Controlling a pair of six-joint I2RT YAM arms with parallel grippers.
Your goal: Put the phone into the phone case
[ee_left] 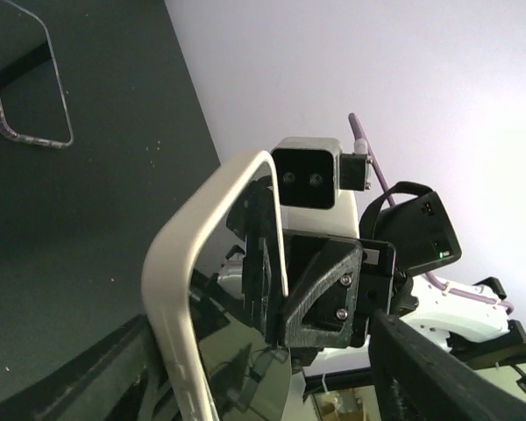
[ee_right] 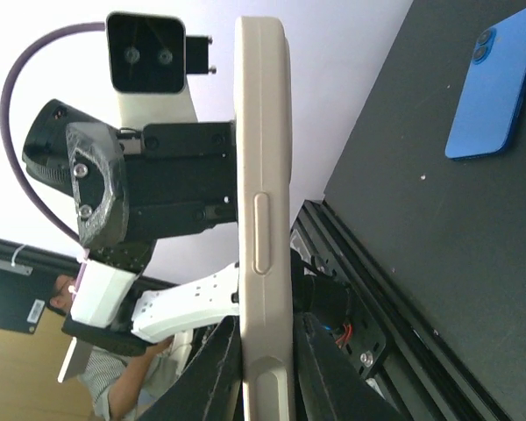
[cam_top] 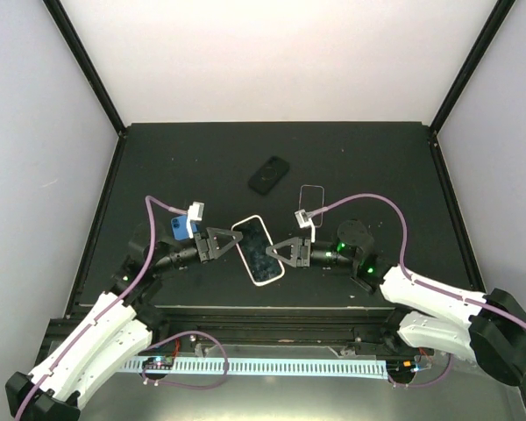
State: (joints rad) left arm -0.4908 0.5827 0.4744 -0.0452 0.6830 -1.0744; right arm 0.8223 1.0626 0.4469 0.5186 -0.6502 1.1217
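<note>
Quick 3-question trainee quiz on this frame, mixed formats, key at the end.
1. True or false: the clear case lies empty on the table.
2. Which tool is shut on the white-rimmed phone? A left, B right, C neither.
3. Fill in: the loose phone on the table shows its ____ back.
Key: 1 true. 2 B, the right tool. 3 blue.

No readable text, labels or numbers anywhere.
</note>
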